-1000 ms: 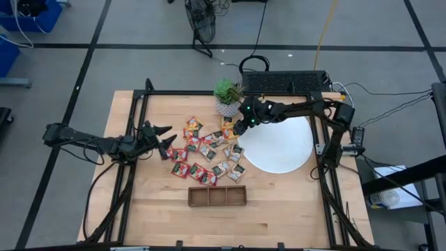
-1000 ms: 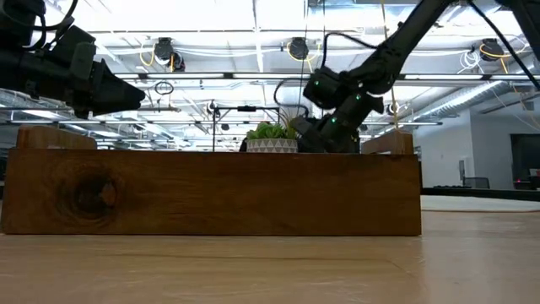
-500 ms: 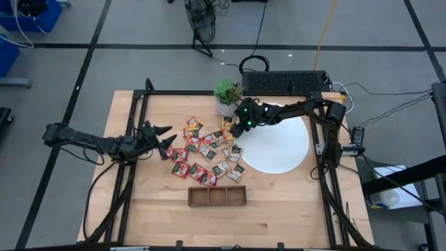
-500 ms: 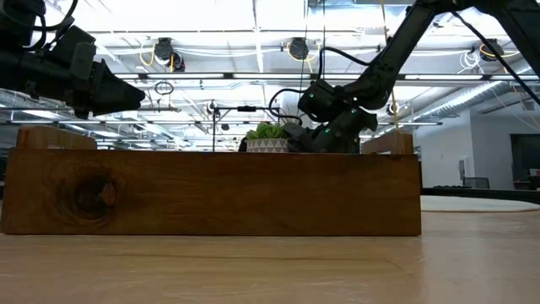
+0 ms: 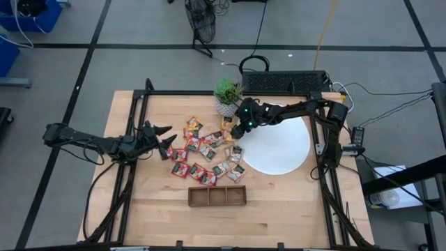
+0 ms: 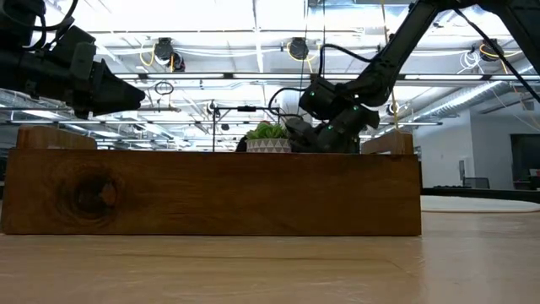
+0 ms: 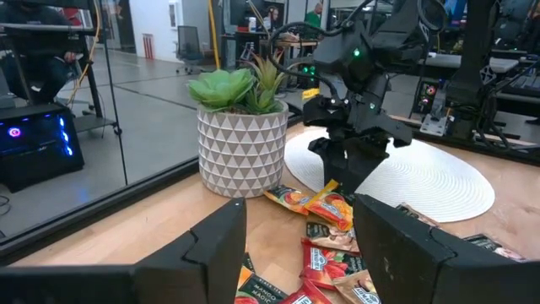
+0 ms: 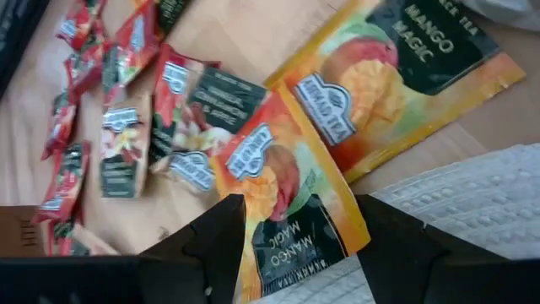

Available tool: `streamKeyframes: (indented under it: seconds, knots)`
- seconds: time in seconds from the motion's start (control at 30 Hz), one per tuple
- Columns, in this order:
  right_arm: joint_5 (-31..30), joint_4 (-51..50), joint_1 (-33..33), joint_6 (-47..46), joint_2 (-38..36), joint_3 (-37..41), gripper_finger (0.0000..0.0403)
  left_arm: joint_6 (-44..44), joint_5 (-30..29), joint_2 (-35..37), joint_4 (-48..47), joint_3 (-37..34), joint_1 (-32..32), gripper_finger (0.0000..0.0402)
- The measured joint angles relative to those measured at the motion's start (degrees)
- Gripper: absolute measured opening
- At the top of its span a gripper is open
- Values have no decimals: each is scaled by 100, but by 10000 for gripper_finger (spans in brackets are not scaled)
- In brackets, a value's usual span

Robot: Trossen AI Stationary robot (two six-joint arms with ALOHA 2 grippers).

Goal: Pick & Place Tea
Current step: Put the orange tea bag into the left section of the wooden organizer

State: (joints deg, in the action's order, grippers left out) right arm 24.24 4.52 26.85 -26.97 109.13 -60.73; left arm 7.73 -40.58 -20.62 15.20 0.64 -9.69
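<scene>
Right wrist view is showing my right gripper (image 8: 291,232) hovering low over an orange mango sachet (image 8: 291,198), jaws spread wide to either side of it and gripping nothing yet. A second mango sachet (image 8: 396,80) is lying just beside it, their edges overlapping, and the white disc (image 8: 472,211) is touching the near one's corner. In the high view I am reaching my right gripper (image 5: 239,130) to the top edge of the tea pile (image 5: 208,150), just below the potted plant (image 5: 226,94), with the wooden tray (image 5: 217,196) sitting apart toward the table's front. My left gripper (image 5: 165,138) is waiting with open fingers at the pile's left side. I am worrying about a flat sachet giving my fingers little to bite; closing down could skid it away, or pinch both overlapping mango sachets together. Drifting toward the pot could also knock it.
</scene>
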Motion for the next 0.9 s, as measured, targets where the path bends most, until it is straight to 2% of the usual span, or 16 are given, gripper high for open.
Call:
streamKeyframes:
  seconds: [0.43,0.7,0.9]
  knots:
    - [-5,-60,-76,65,-108,0,187,0,0,-1,-2,0,0,219]
    - [2,-275,-76,131,-108,0,137,0,0,2,0,0,0,218]
    - [-5,-281,-112,314,-108,0,79,0,0,1,0,0,2,218]
